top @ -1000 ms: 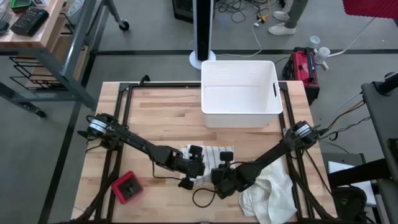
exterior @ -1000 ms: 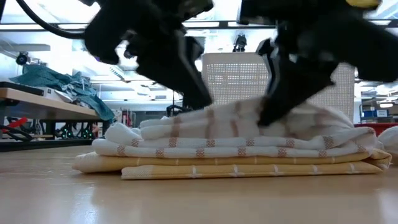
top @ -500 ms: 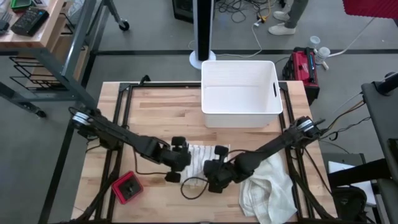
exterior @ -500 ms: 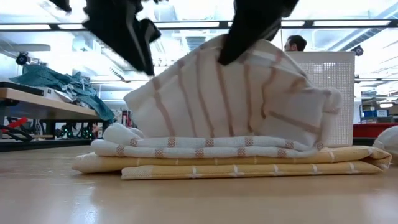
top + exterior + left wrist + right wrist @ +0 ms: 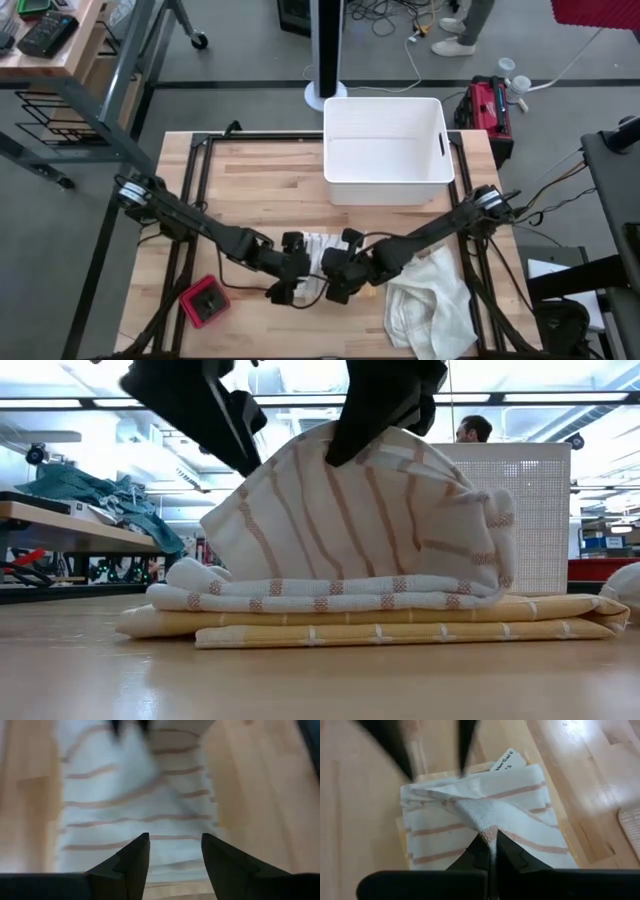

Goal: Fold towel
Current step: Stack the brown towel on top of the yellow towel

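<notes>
The right gripper point(image 5: 492, 851) is pinched closed on a bunched fold of the striped towel point(image 5: 370, 520), holding that part lifted above the stack. In the right wrist view its 2 dark fingers meet on the cloth, and the towel spreads away from them in white with tan stripes, a small label showing at its far edge.

The left gripper point(image 5: 172, 851) stands with its fingers apart and nothing between them, hovering just over the same towel; its wrist view looks down on the striped cloth and bare wood on both sides.

In the low view the raised towel forms a tent shape, its lower edge resting on a folded white towel point(image 5: 300, 600), which lies on a folded yellow towel point(image 5: 400, 630) on the wooden table point(image 5: 260, 180).

From above, both grippers meet near the front middle of the table. A crumpled white cloth point(image 5: 430, 305) lies to the right, a red object point(image 5: 205, 302) to the left, and a white bin point(image 5: 385, 150) sits at the back.
</notes>
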Available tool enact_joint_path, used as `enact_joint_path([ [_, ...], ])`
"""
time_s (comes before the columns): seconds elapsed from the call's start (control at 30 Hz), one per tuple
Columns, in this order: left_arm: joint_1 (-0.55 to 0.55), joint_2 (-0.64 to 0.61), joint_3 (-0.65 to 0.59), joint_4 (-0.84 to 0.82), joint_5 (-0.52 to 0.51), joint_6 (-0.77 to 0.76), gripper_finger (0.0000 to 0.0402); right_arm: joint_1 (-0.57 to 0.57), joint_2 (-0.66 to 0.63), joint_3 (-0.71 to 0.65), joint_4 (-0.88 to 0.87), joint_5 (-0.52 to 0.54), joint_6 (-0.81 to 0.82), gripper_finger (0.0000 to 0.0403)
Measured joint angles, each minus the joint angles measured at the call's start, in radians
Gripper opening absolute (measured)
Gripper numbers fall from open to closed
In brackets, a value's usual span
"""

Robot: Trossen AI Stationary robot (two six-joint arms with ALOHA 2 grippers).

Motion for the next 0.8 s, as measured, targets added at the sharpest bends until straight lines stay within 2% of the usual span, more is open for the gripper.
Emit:
enact_joint_path([
  [0.07, -0.002, 0.001, -0.019, 0.048, 0.017, -0.004, 0.0180, -0.007, 0.000, 0.000, -0.003, 0.000, 0.000, 0.0000],
  [0.3, 0.000, 0.002, -0.035, 0.064, 0.020, -0.068, 0.0197, -0.033, 0.000, 0.000, -0.002, 0.002, -0.019, 0.0000],
  [0.57, 0.016, 0.026, -0.036, 0.192, -0.032, -0.150, 0.0210, -0.040, 0.000, 0.000, 0.001, 0.002, -0.029, 0.0000],
  [0.7, 0.026, 0.050, -0.036, 0.207, -0.069, -0.192, 0.0204, -0.040, 0.000, 0.000, 0.000, 0.002, -0.039, 0.0000],
  [0.8, 0.029, 0.067, -0.036, 0.147, -0.116, -0.252, 0.0184, -0.036, -0.003, -0.001, -0.005, -0.002, -0.039, 0.0000],
])
